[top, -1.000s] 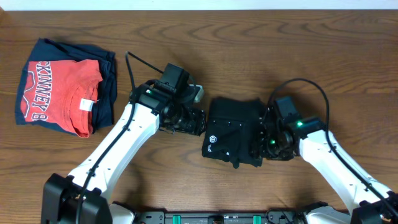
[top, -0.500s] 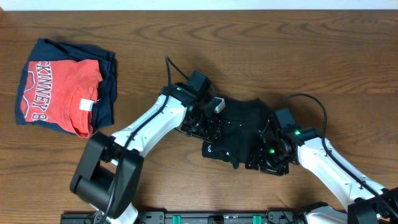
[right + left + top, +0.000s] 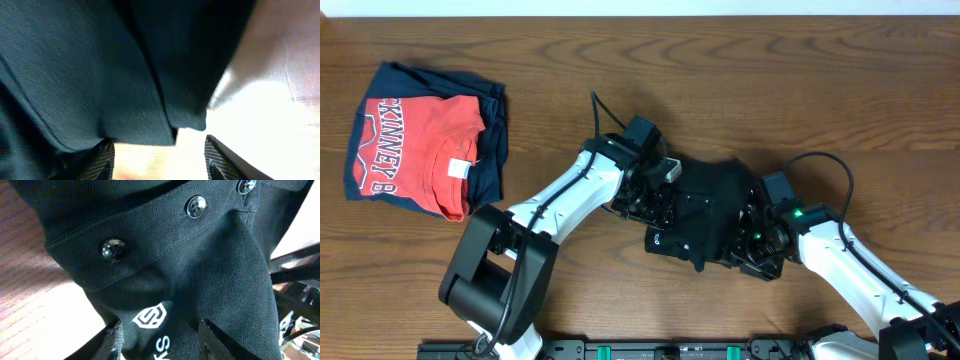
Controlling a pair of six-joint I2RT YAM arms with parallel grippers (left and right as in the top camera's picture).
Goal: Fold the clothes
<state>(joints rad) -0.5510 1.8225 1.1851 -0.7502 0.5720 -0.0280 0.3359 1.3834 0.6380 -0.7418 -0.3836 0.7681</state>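
- Overhead: I see a dark wooden table (image 3: pixel 770 80) with a black shirt (image 3: pixel 705 205), folded into a small bundle, lying just right of centre.
- The left gripper (image 3: pixel 648 205) sits on the shirt's left edge and the right gripper (image 3: pixel 748 245) on its right edge. From up here I cannot tell how either pair of jaws stands.
- Well apart, at the far left, a folded red tee (image 3: pixel 415 145) with white block letters lies on top of a navy garment (image 3: pixel 495 140).
- Left wrist: the shirt (image 3: pixel 200 270) fills almost the whole view. A placket with three dark buttons (image 3: pixel 114 249) crosses the top, and a white logo (image 3: pixel 149 316) sits lower down.
- The left gripper (image 3: pixel 159 330) has its jaws about half apart, with fabric lying across the gap. I cannot tell whether they pinch it. A strip of table (image 3: pixel 25 280) shows at the left.
- Right wrist: the picture is blurred. The shirt (image 3: pixel 75 75) covers the upper left, its folded edge ending just above the fingertips.
- The right gripper (image 3: pixel 159 150) has its jaws about half apart, with bright bare table (image 3: pixel 280 100) showing between them. One finger (image 3: pixel 102 160) touches the fabric.
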